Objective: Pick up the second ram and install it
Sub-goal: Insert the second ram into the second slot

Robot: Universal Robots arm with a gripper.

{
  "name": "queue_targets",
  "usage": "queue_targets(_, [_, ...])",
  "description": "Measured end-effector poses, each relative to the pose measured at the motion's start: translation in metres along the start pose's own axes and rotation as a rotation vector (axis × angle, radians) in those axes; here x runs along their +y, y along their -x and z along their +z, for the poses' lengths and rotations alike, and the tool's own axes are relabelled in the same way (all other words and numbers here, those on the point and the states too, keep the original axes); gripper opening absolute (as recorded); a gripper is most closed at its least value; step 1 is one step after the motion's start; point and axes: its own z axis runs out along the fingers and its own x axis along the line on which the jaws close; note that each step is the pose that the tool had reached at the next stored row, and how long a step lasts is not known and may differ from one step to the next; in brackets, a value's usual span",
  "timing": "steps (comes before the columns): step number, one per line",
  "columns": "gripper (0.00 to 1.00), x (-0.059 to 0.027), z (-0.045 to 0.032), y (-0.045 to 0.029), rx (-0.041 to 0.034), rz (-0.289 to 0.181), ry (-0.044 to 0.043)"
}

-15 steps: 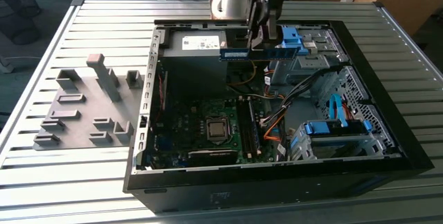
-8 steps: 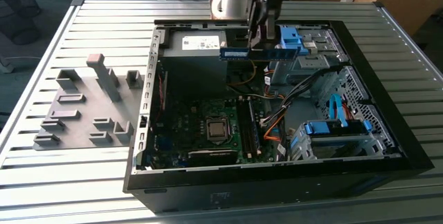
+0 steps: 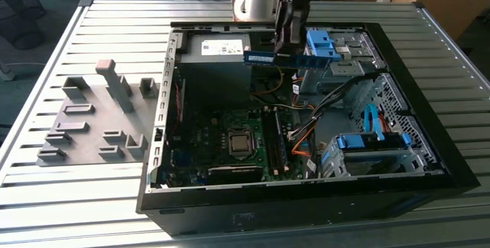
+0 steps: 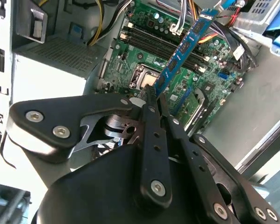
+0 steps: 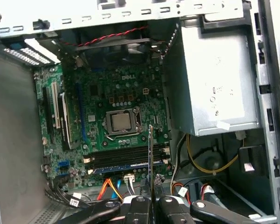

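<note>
The second ram, a long blue-green stick with dark chips and a white label at one end, hangs level above the open computer case, over the power supply's edge. My gripper is shut on it from above. In the second wrist view the ram juts out from between the closed fingertips toward the motherboard. The first wrist view shows the ram edge-on above the memory slots, with the gripper clamped on it. The motherboard lies well below.
A grey power supply, blue drive cages and loose cables crowd the case. The processor socket sits beside the slots. A grey fixture tray lies on the slatted table at the exterior view's left.
</note>
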Motion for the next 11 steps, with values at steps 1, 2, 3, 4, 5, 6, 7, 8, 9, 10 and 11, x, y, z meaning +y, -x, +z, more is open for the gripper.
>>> queue_targets(1, [0.14,0.0000,0.0000,0.0000,-0.0003,0.014,-0.0003])
queue_targets(2, [0.14,0.0000,0.0001,0.0000,-0.0006,0.028,-0.0007])
queue_targets(3, [0.14,0.0000,0.0001,0.0000,-0.0009,0.043,-0.0011])
queue_targets(4, [0.14,0.0000,0.0002,0.0000,-0.0011,0.057,-0.0015])
queue_targets(5, [0.14,0.0000,0.0002,0.0000,-0.0014,0.071,-0.0018])
queue_targets(6, [0.14,0.0000,0.0003,0.0000,-0.0017,0.086,-0.0022])
queue_targets(7, [0.14,0.0000,0.0003,0.0000,-0.0020,0.099,-0.0026])
queue_targets(8, [0.14,0.0000,0.0004,0.0000,-0.0023,0.113,-0.0029])
queue_targets(9, [0.14,0.0000,0.0004,0.0000,-0.0025,0.126,-0.0033])
queue_targets(10, [0.14,0.0000,0.0004,0.0000,-0.0028,0.141,-0.0037])
queue_targets(11, [0.14,0.0000,0.0005,0.0000,-0.0031,0.153,-0.0040])
